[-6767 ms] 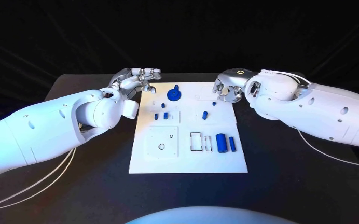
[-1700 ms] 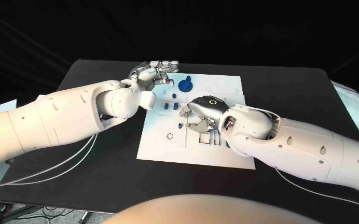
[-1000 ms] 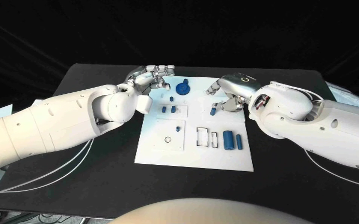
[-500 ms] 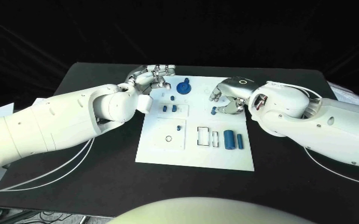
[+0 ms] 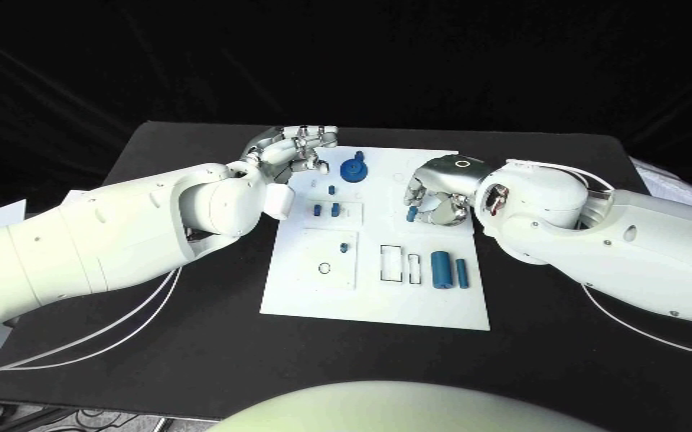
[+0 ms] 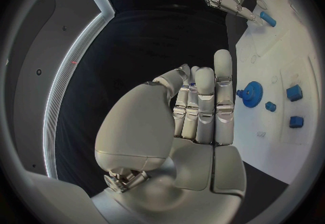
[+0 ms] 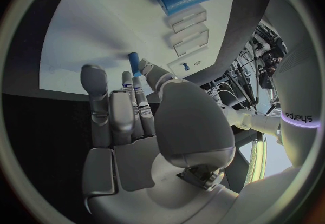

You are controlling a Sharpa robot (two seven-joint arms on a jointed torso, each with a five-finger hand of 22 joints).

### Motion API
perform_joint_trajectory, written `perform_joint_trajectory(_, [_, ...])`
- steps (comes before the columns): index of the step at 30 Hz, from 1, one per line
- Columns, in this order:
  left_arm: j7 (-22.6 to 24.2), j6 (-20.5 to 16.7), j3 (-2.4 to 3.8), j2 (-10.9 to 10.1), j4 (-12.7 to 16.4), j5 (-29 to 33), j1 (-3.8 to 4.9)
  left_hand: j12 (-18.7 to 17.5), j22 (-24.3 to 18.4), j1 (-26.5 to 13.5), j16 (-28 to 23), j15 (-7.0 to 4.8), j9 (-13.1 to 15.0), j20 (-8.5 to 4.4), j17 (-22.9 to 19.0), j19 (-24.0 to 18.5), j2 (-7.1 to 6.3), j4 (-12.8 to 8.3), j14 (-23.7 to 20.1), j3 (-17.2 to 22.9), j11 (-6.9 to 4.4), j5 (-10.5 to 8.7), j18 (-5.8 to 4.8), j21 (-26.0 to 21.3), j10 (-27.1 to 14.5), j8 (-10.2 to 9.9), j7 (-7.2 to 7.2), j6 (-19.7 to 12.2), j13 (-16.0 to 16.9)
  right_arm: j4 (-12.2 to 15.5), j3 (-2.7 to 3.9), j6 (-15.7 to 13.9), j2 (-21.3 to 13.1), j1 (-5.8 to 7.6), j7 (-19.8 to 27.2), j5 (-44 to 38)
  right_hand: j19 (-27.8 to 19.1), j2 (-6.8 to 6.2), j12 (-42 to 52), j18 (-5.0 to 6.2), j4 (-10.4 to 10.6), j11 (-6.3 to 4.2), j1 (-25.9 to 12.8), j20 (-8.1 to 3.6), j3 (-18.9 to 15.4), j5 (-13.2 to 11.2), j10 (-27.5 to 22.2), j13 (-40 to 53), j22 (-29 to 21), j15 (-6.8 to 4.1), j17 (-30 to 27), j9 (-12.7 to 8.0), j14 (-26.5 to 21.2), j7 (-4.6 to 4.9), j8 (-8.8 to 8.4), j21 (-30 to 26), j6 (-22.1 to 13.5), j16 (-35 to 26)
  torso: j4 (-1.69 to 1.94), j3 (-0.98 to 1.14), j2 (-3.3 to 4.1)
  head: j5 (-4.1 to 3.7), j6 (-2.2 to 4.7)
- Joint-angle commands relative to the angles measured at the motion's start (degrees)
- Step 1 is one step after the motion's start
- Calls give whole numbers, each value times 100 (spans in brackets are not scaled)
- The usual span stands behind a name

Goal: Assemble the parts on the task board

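Right hand (image 5: 437, 195) reaches for a small blue peg (image 7: 134, 64) over the task board (image 5: 335, 297) — left hand (image 6: 196, 110) empty, fingers pressed together.

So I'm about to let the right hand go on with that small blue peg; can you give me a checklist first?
1. Right hand over the white board: ok.
2. Small blue peg at its fingers: ok; firmly held: cannot tell.
3. Left hand holds nothing, at the board's far corner: ok.
4. Blue gear clear of both hands: ok.
5. Two blue cylinders lying untouched: ok.
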Motion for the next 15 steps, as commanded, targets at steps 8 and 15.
perform_joint_trajectory(8, [33,111,3,9,9,-30,-1,39,-8,2,-16,11,-6,-14,-6,1,48,-13,-43,-34,11,-5,59,-37,-36,22,9,-37,6,-145,-12,110,127,-53,59,-98,79,155,25,-49,27,-39,13,-37,158,-130,316,2,91,-78,67,46,175,-35,108,80,267,90,1,0,3,-10,-10])
perform_joint_trajectory(15, [29,114,3,9,7,-30,-1,39,-8,2,-16,11,-6,-14,-6,1,48,-13,-43,-34,11,-5,59,-37,-36,22,9,-37,6,-249,-18,120,182,-96,33,-162,112,192,9,-59,10,-82,53,-66,226,-168,483,12,166,-110,115,76,186,-66,153,134,394,137,3,2,1,-11,-29])
